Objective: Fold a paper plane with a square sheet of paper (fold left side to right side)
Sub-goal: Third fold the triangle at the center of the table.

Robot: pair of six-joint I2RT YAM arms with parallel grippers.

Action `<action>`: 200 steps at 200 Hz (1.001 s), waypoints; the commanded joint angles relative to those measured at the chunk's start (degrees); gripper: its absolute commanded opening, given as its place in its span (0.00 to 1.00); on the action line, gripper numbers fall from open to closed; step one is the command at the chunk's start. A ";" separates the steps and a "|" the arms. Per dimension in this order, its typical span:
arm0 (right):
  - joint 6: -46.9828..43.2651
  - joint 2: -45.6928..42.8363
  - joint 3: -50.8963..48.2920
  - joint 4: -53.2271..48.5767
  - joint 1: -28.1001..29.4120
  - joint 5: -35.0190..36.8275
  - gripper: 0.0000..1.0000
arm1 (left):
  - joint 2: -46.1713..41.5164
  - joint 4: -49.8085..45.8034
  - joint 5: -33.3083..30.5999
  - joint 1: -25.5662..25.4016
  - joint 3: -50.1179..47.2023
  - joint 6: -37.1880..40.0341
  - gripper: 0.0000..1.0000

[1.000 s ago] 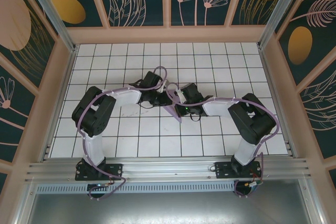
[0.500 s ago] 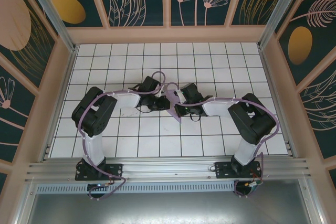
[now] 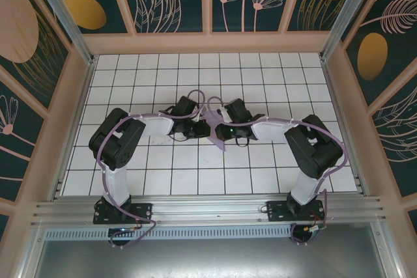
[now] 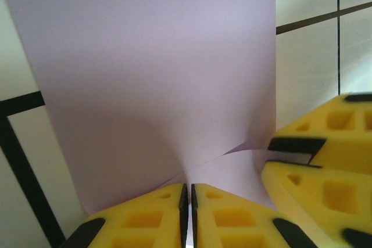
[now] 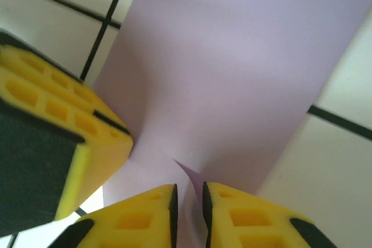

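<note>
A: Mid-frame in the overhead view, both arms are meeting at the sheet [image 3: 218, 140], over the white tiles [image 3: 163, 180].
B: Left gripper [image 4: 187, 189] is clamping its edge tight. Right gripper [image 5: 189, 189] is showing a slim gap around the paper, so I can't tell if it's gripping.
A: I'd be pulling gently, keeping edges aligned.
B: Lavender, matte, puckering at the pinch.

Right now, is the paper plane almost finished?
Not yet. Done: the paper already has folds and comes to a point in the top view. In hand: the left hand pinches it, and the right hand, close beside, has its fingers a little apart around the paper. Left: it doesn't look like a slim dart yet, so more folding probably remains.
</note>
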 commanded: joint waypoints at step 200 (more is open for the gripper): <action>12.20 -2.88 -1.41 -8.54 -0.32 -19.12 0.21 | 1.44 -3.17 -5.60 -0.19 -2.15 0.38 0.16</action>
